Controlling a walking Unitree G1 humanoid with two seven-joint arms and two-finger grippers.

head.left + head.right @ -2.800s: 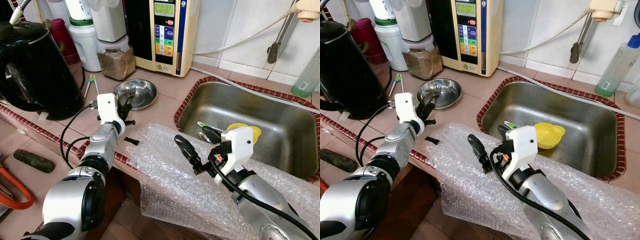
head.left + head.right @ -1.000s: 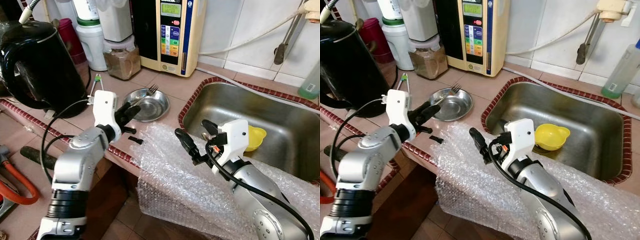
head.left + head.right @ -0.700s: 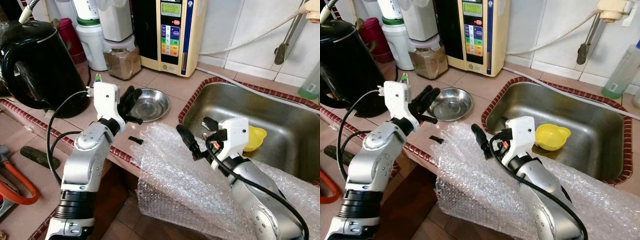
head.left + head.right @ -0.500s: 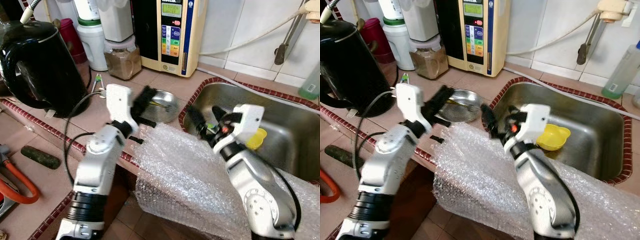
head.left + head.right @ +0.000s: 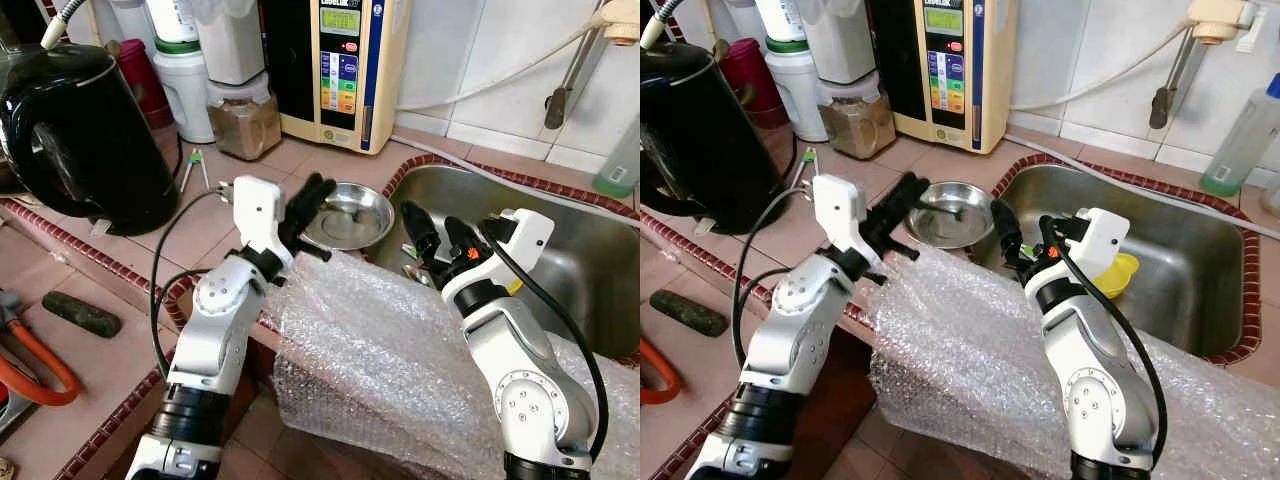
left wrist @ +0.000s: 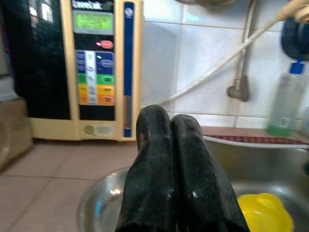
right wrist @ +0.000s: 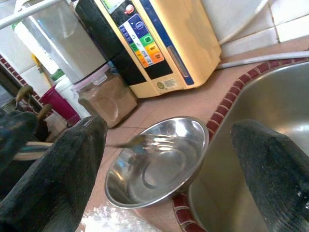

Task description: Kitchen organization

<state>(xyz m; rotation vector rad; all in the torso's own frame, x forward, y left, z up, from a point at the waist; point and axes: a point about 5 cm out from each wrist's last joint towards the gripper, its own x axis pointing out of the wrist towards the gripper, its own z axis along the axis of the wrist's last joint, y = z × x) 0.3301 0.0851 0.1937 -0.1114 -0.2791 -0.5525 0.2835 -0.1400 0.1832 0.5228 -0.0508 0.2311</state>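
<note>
The steel bowl, shoved along the worktop since a moment ago, now sits at the sink rim, the clenched left hand raised clear of it and the released right hand waiting opposite, probably to receive it.

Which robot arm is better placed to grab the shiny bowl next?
Probably the right. The right pincer is open and hangs at the sink's edge, facing the steel bowl. The left pincer is beside the bowl too, but it is shut.
</note>
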